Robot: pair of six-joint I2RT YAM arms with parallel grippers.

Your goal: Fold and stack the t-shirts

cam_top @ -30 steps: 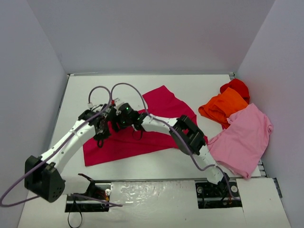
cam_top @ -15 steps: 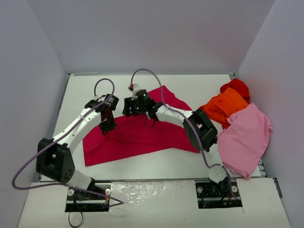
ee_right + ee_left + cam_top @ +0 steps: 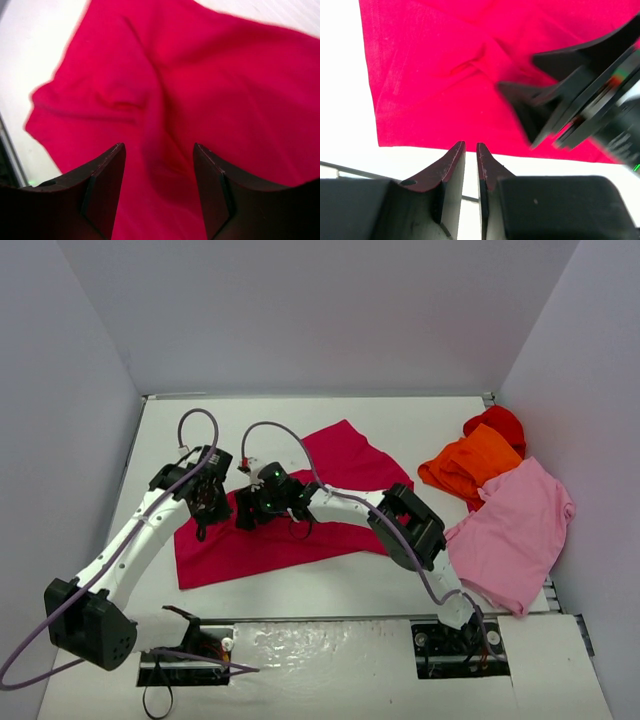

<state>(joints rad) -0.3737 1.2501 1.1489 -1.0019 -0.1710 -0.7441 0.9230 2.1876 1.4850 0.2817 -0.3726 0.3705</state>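
A crimson t-shirt lies spread on the white table, a soft crease running across it. My left gripper hangs over the shirt's left edge. Its jaws are parted by a narrow gap with nothing between them. Just to its right, my right gripper is wide open above the cloth and holds nothing. It shows as a dark blur in the left wrist view. An orange t-shirt, a light pink one and a bright red one lie heaped at the right.
Grey walls close in the table on the left, back and right. The two arm bases and a metal strip sit along the near edge. Purple cables loop above both wrists.
The right gripper came back from the shirt's far edge toward its left middle. The left gripper shifted left and nearer, and its jaws parted slightly.
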